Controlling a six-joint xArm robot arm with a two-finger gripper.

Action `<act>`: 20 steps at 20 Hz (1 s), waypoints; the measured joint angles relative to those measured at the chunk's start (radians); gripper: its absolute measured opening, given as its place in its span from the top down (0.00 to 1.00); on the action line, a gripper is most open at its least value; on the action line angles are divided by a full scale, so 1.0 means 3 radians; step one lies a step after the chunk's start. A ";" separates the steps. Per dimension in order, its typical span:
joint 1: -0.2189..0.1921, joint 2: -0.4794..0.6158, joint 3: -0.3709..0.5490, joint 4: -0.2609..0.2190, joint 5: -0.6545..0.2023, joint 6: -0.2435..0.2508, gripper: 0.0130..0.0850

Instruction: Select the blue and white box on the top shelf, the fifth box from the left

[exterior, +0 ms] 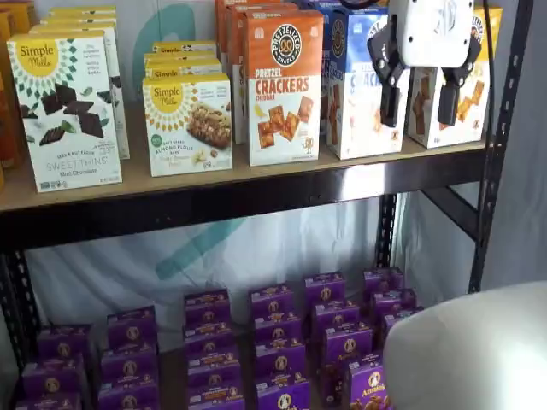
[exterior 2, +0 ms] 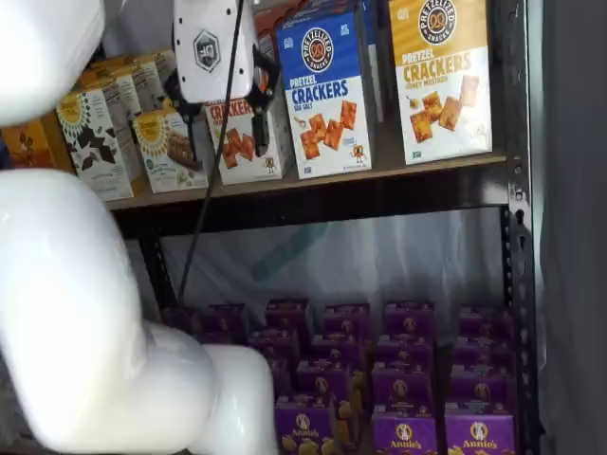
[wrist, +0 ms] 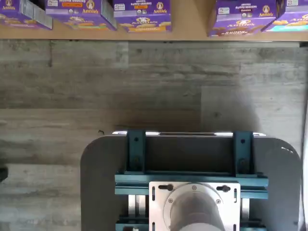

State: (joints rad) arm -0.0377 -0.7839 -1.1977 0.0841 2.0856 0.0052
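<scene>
The blue and white box (exterior: 355,85) stands on the top shelf (exterior: 214,173) between an orange-topped Cheddar carton (exterior: 285,85) and a yellow-topped carton (exterior: 466,94). It also shows in a shelf view (exterior 2: 327,95) with blue "CRACKERS" lettering and pictured orange crackers. My gripper (exterior: 419,101) hangs in front of the shelf with a plain gap between its two black fingers, empty. It overlaps the blue box's right edge and the yellow-topped carton. In a shelf view its white body (exterior 2: 211,47) sits left of the blue box with both fingers (exterior 2: 261,118) showing. The wrist view does not show the box.
Simple Mills cartons (exterior: 64,111) fill the shelf's left part. Small purple boxes (exterior: 273,342) crowd the lower level and show in the wrist view (wrist: 142,14). A black upright (exterior: 500,128) stands at the right. My white arm (exterior 2: 85,284) fills the foreground. A dark teal-bracketed mount (wrist: 192,183) shows.
</scene>
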 joint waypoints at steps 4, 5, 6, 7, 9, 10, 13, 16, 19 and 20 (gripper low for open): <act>0.0073 -0.0030 0.0039 -0.0068 -0.0115 0.0033 0.00; 0.0098 -0.0038 0.0050 -0.0091 -0.0151 0.0047 0.00; 0.0135 -0.0046 0.0061 -0.0124 -0.0199 0.0067 0.00; 0.0164 -0.0049 0.0067 -0.0149 -0.0238 0.0084 0.00; 0.0235 -0.0067 0.0087 -0.0224 -0.0363 0.0124 0.00; 0.0264 -0.0077 0.0096 -0.0266 -0.0426 0.0138 0.00; 0.0280 -0.0066 0.0083 -0.0368 -0.0637 0.0128 0.00; 0.0117 0.0003 0.0011 -0.0353 -0.0838 -0.0014 0.00; -0.0058 0.0086 -0.0072 -0.0286 -0.1006 -0.0163 0.00; -0.0113 0.0125 -0.0111 -0.0260 -0.1054 -0.0211 0.00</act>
State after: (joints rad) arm -0.0715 -0.7464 -1.2310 0.0061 1.7693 -0.0582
